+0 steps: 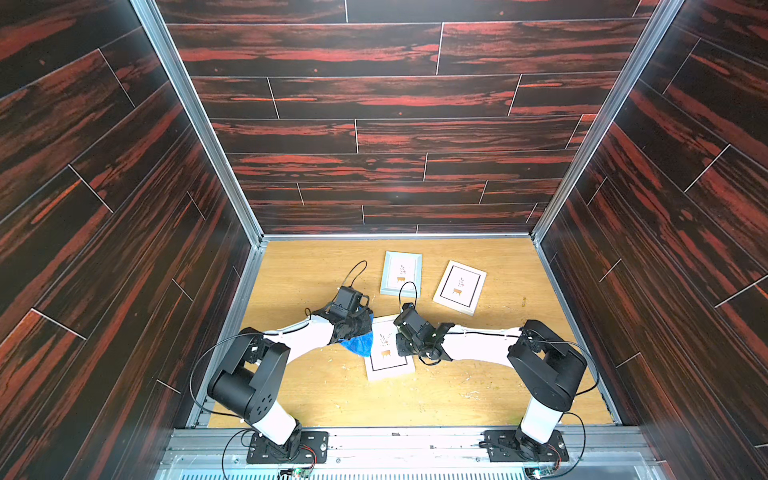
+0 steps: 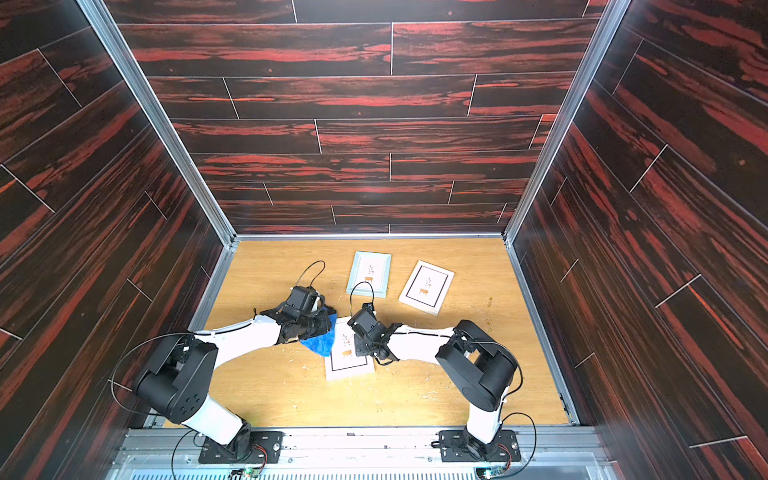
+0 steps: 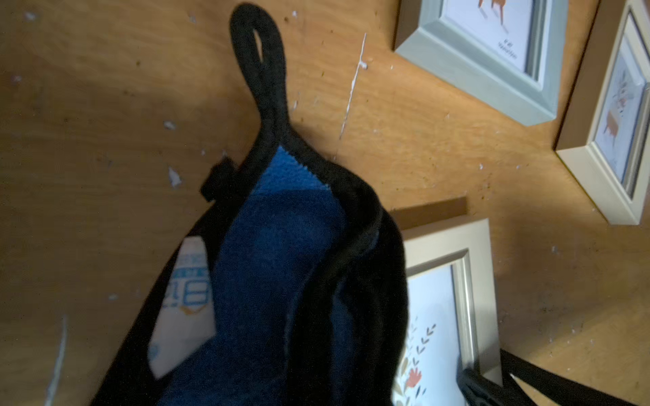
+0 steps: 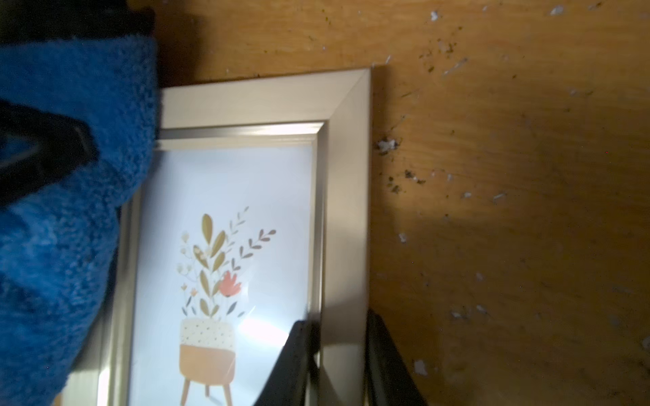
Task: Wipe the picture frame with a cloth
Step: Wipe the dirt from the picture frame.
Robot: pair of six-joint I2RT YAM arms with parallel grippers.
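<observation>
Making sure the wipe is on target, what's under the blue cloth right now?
The cloth covers much of one side rail of the near frame; the glass and opposite rail show. The covered part and the table beneath are hidden.

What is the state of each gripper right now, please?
Left gripper: closed, holding the cloth.
Right gripper: closed across the picture frame at its side rail, apparently gripping it.

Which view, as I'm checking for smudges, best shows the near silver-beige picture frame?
Right wrist: the near silver-beige picture frame looms close, print legible. Both top views show it small, partly under right arm and fluffy blue cloth. Left wrist shows one corner.
</observation>
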